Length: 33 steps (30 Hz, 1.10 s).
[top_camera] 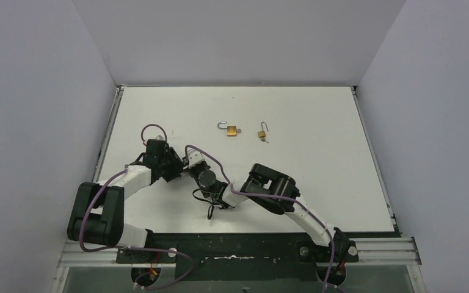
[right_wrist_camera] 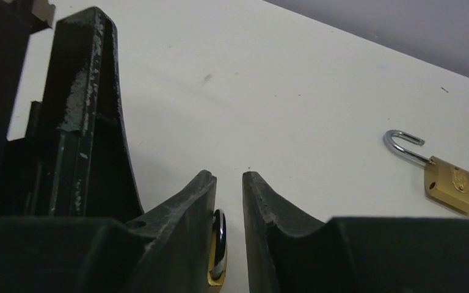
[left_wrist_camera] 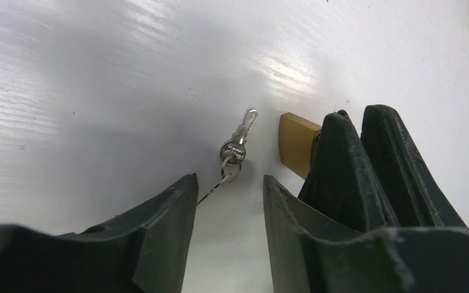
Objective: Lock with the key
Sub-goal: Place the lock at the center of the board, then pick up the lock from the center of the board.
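A small silver key on a ring lies flat on the white table, just ahead of my left gripper. That gripper is open and empty, with the key beyond its fingertips. A brass padlock stands right of the key, partly hidden behind my right gripper's fingers. In the right wrist view this padlock sits edge-on between the jaws of my right gripper. It rests against the left finger, and a gap shows to the right finger. In the top view both grippers meet at left centre.
Two more brass padlocks with open shackles lie further out on the table, one in the middle and one to its right. The nearer one also shows in the right wrist view. Grey walls enclose the table.
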Each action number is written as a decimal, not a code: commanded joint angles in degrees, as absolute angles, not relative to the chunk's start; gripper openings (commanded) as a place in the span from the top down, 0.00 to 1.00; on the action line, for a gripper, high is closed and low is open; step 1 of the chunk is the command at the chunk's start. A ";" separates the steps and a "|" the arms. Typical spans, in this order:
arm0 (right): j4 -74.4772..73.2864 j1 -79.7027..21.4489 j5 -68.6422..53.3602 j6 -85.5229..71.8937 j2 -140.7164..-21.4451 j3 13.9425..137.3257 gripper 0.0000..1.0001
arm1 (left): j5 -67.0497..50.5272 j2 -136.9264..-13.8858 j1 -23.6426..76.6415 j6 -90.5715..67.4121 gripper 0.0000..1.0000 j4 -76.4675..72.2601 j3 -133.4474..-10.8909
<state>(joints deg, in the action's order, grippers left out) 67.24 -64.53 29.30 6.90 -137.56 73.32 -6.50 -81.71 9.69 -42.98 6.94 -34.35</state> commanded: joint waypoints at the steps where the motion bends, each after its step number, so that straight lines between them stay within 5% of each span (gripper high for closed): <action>1: 72.78 -64.48 30.55 10.11 -136.30 74.00 0.71 | -3.60 -81.06 9.43 -40.66 0.54 11.40 -34.95; 6: 73.01 -63.77 28.90 10.08 -132.47 73.73 0.21 | -2.84 -78.84 9.49 -40.52 0.49 13.07 -35.62; 8: 70.97 -62.46 26.81 7.81 -129.81 73.94 0.09 | -2.37 -77.65 9.46 -40.61 0.48 13.99 -35.99; 17: 54.84 -56.28 22.80 -5.60 -115.16 76.64 0.08 | -1.96 -70.05 7.47 -40.40 0.41 18.23 -37.12; 24: -1.27 -44.59 10.72 -16.44 -111.87 96.30 0.00 | -9.25 -62.99 1.06 -39.70 0.36 22.07 -39.28; 26: -14.28 -41.06 7.96 -16.06 -113.98 101.39 0.00 | -12.11 -61.61 -0.59 -39.62 0.27 22.92 -40.50; 33: -40.51 -31.92 -1.09 -12.07 -125.39 116.12 0.01 | -18.28 -60.22 -3.33 -37.67 0.25 25.41 -44.31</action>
<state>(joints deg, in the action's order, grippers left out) -17.58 -33.98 7.31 -15.29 -119.20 112.46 -12.45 -61.52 -2.70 -39.66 24.32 -40.80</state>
